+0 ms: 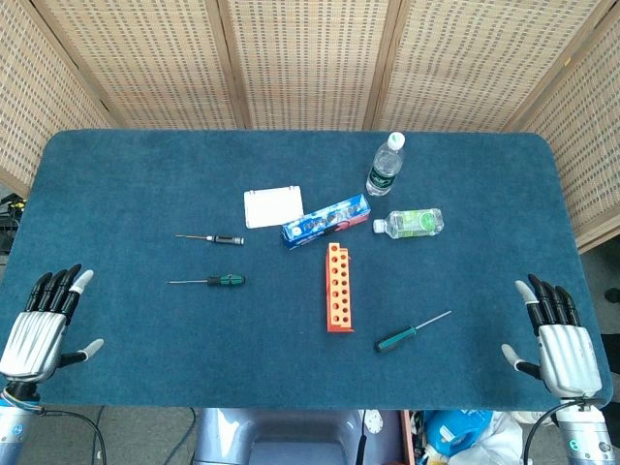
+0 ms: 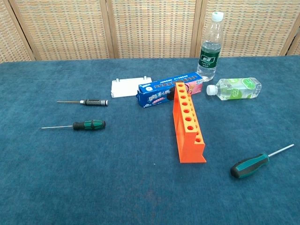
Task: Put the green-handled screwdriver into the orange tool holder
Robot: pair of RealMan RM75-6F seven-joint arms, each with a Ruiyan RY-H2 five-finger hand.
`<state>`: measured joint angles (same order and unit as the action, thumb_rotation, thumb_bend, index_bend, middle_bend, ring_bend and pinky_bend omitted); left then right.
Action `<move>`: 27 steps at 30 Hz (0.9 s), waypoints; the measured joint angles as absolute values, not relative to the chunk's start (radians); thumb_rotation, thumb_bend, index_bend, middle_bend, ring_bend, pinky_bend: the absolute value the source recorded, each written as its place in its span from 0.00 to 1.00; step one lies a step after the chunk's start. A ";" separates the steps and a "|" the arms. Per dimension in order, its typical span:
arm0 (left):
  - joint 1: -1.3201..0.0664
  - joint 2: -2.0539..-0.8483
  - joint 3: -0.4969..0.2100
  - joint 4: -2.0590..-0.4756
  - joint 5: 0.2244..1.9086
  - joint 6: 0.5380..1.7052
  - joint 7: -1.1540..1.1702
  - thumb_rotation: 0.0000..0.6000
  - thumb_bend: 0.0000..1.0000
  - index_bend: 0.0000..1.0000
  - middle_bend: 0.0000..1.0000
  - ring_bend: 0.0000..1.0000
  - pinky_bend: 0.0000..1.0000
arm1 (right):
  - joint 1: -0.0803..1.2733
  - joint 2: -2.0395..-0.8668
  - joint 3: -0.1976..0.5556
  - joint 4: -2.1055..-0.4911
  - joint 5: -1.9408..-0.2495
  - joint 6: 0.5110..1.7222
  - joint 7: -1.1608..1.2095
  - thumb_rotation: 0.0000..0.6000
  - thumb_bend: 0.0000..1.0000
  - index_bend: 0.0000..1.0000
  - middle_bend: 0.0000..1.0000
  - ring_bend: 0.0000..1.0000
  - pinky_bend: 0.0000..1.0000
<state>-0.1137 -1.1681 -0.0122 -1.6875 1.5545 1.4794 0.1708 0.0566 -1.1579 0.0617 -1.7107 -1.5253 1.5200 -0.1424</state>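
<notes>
Green-handled screwdriver lying flat on the blue desk, near the front edge on the robot's right, handle toward the robot and shaft angled away to the right; seen likewise in the chest view. Just to its left, not touching, the orange tool holder stands upright, a long block with a row of round holes along its top, all apparently unfilled, though the far holes are hard to judge in the chest view.

Behind the holder, a blue cookie box lies diagonally, its near end just beside the holder's far end. A white flat case lies left of the box. An upright water bottle with green label stands behind the box; a second, smaller bottle lies on its side to the right.

On the left half, two smaller screwdrivers lie parallel: a black-handled screwdriver farther back and a small dark-green-handled screwdriver nearer.

Left hand and right hand hover over the front corners, well apart from all objects, fingers released and extended, grasping nothing.
</notes>
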 measured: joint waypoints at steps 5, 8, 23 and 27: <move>-0.113 -1.167 -0.013 -1.688 1.553 1.480 0.169 1.00 0.00 0.00 0.00 0.00 0.00 | 0.057 -1.158 0.061 -1.709 -1.525 1.519 -0.142 1.00 0.19 0.00 0.00 0.00 0.00; -0.113 -1.166 -0.012 -1.688 1.555 1.480 0.168 1.00 0.00 0.00 0.00 0.00 0.00 | 0.056 -1.158 0.061 -1.710 -1.526 1.520 -0.141 1.00 0.19 0.00 0.00 0.00 0.00; -0.114 -1.162 -0.014 -1.688 1.558 1.483 0.157 1.00 0.00 0.00 0.00 0.00 0.00 | 0.059 -1.152 0.057 -1.723 -1.537 1.515 -0.126 1.00 0.19 0.00 0.00 0.00 0.00; -0.113 -1.161 -0.014 -1.691 1.557 1.484 0.160 1.00 0.00 0.00 0.00 0.00 0.00 | 0.061 -1.152 0.054 -1.721 -1.550 1.516 -0.116 1.00 0.19 0.00 0.00 0.00 0.00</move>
